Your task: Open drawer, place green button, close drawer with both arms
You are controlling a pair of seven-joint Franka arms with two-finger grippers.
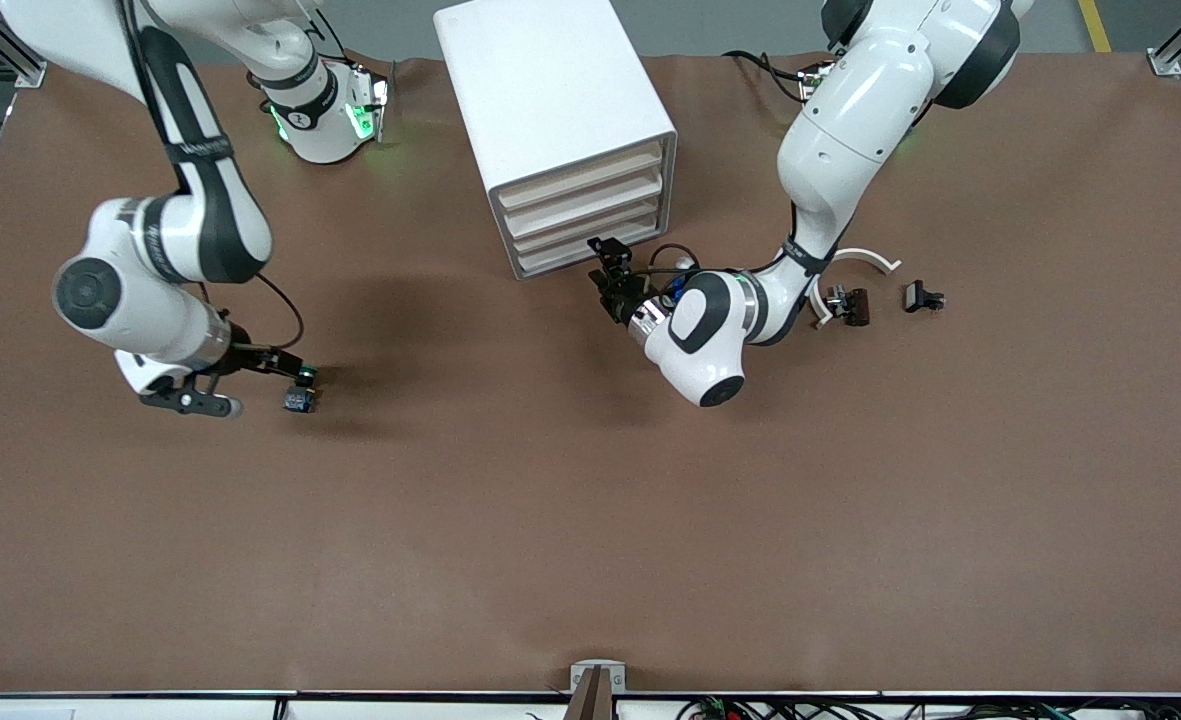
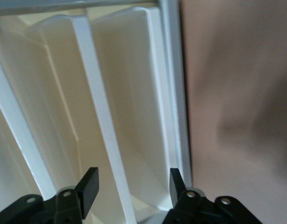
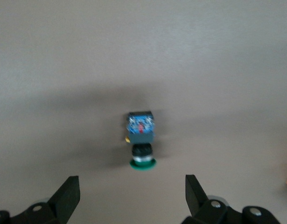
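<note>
Cabinet (image 1: pixel 550 110): white box, middle of table toward the robots' bases, four cream drawer fronts facing the front cam, all pushed in.
Drawer (image 1: pixel 590 248): lowest of the four fronts, shut; L gripper is right at it.
L gripper (image 1: pixel 610 272): at the lowest front, at the middle of its width. In L wrist view (image 2: pixel 133 186) fingers (image 2: pixel 89 183) stand apart w/ a white edge of the front between them; not pressed onto it that I can see, so spread, nothing pinched.
Button (image 1: pixel 299 392): on the brown table (image 1: pixel 590 520) toward the R arm's end, nearer the front cam than the cabinet and well apart from it. Lies on its side, green cap and blue-black body clear in R wrist view (image 3: pixel 141 137).
R gripper (image 1: pixel 260 385): hovering above the table, near the button; fingers (image 3: pixel 68 198) spread wide in R wrist view, button ahead of the gap, not touched.
Other bits: small black and brown pieces (image 1: pixel 848 303) w/ white arc (image 1: pixel 865 257), plus one black piece (image 1: pixel 922 296), toward L arm's end of table.
</note>
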